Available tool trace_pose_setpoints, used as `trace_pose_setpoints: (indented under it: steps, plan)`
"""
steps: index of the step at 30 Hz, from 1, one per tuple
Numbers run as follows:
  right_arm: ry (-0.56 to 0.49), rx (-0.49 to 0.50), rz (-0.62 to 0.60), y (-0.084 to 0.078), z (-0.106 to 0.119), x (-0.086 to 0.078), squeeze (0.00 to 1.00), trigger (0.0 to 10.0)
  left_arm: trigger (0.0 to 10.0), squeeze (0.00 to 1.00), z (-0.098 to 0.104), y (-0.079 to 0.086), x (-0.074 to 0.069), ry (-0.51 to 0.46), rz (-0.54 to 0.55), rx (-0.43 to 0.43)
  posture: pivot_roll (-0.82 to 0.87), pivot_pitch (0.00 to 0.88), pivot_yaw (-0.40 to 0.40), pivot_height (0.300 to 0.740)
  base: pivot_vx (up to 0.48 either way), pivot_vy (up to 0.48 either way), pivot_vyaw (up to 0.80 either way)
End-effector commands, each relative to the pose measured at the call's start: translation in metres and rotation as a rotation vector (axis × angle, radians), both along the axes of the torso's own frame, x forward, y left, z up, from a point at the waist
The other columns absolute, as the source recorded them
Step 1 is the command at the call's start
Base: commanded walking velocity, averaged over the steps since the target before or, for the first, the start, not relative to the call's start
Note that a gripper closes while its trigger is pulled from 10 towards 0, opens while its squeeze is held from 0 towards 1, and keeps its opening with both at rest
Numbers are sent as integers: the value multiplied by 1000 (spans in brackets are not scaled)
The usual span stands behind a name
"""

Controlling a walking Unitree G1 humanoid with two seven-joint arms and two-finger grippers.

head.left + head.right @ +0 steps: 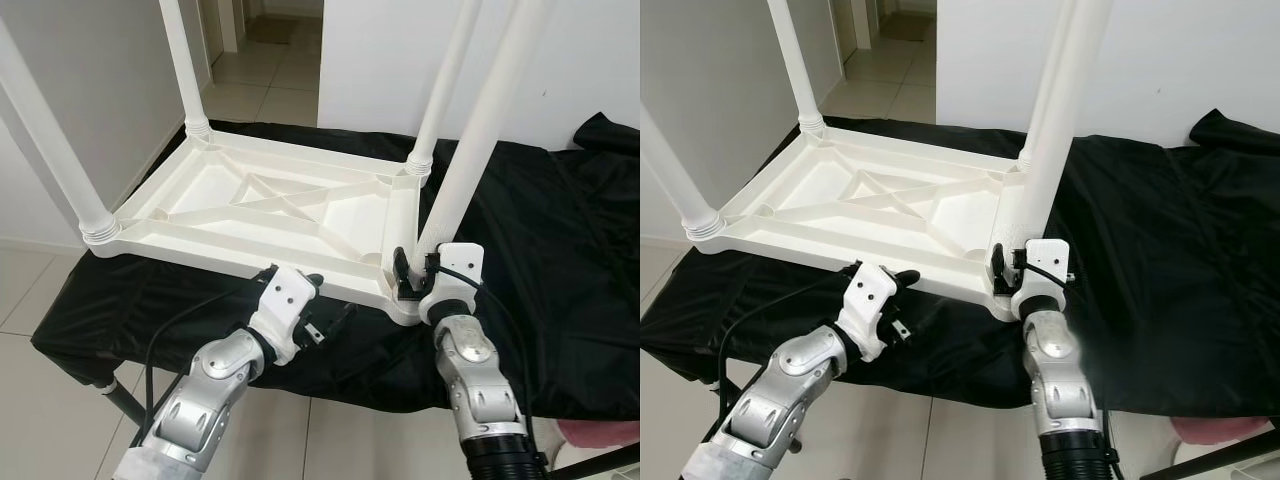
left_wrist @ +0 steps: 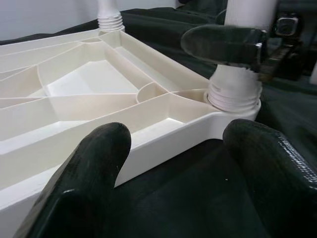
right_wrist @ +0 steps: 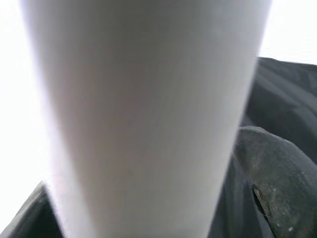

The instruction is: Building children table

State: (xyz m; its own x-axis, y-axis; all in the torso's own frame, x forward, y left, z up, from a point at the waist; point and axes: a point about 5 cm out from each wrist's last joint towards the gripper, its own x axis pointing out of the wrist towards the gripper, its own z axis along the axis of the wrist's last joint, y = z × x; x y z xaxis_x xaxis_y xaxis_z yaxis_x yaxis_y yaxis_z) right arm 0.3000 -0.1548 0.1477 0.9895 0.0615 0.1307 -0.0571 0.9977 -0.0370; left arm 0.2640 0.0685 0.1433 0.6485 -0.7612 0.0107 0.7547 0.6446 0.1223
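Note:
A white plastic children's table lies upside down on a black cloth, its legs pointing up. My right gripper is open around the near right leg just above its threaded socket. In the right wrist view that leg stands close between the open fingers. My left gripper stands open, low over the cloth and just off the table's near edge. In the left wrist view its fingers frame the table's corner and the near right leg's base.
Three other legs stand at the near left, far left and far right corners. The cloth covers a low stand with a dark metal leg. Tiled floor and a doorway lie beyond.

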Motion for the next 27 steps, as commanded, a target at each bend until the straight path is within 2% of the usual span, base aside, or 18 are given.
trace_pose_setpoints:
  steps: [1,2,3,6,7,9,14,15,17,27]
  plan:
    - [4,18,56,2,-2,1,0,10000,10000,0,1,2,1,-11,30,4,48,18,-31,740,0,0,0]
    - [6,3,109,1,-3,2,0,10000,10000,0,2,3,2,-13,32,3,49,21,-31,740,0,0,0]
    - [6,3,109,1,-3,2,0,10000,10000,0,2,3,2,-13,32,3,49,21,-31,740,0,0,0]
    - [33,-65,303,-6,-6,6,0,10000,10000,0,3,4,3,-17,36,5,46,29,-26,740,0,0,0]
    - [33,-65,303,-6,-6,6,0,10000,10000,0,3,4,3,-17,36,5,46,29,-26,740,0,0,0]
    - [53,-115,392,-10,-6,10,0,10000,10000,0,4,4,4,-17,34,5,38,36,-20,740,0,0,0]
    - [62,-127,413,-11,-7,11,0,10000,10000,0,4,3,4,-17,32,6,38,36,-20,740,0,0,0]
    - [68,-158,455,-14,-4,18,0,10000,10000,0,7,3,5,-26,31,1,31,54,-21,740,0,0,0]
    - [69,-160,467,-15,-3,20,0,10000,10000,0,8,3,6,-29,32,-2,24,58,-19,740,0,0,0]
    - [46,-182,561,-10,0,20,0,10000,10000,0,10,2,3,-28,24,-6,28,103,10,740,0,0,0]
